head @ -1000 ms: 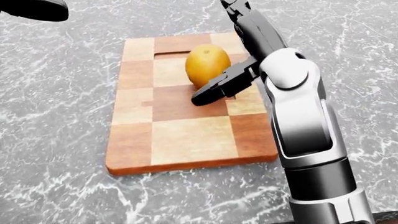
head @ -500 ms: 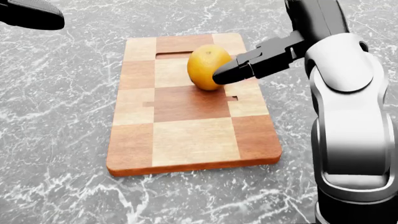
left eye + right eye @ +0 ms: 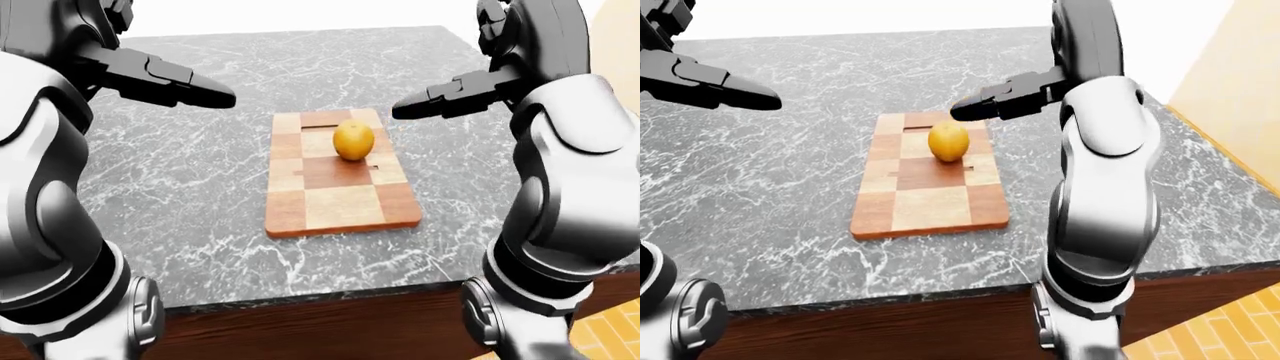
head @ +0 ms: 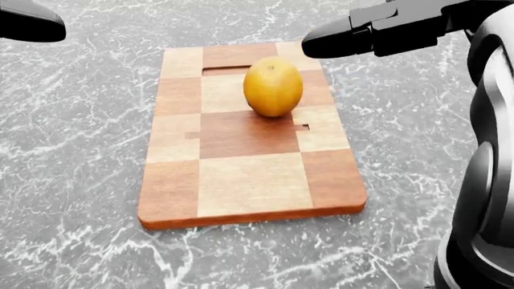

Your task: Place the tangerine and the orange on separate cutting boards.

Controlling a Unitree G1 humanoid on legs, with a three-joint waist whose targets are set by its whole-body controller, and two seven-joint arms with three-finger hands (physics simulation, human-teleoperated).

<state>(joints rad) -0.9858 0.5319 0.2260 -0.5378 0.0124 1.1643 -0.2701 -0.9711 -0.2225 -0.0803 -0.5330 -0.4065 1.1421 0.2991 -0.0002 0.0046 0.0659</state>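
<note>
1. Orange [image 4: 273,86] sits free on the cutting board [image 4: 249,180], toward its top end in the head view, near the slot handle; judged one fruit placed
2. Right hand [image 3: 450,97] raised above and right of the fruit, fingers out straight, holding nothing
3. Left hand [image 3: 165,79] up at left, well apart from the board, fingers extended, empty
4. Tangerine and second board not visible
5. Board: checkered light/dark wood, rounded corners; counter [image 4: 80,150] grey veined marble; fruit smooth, slightly oval
</note>
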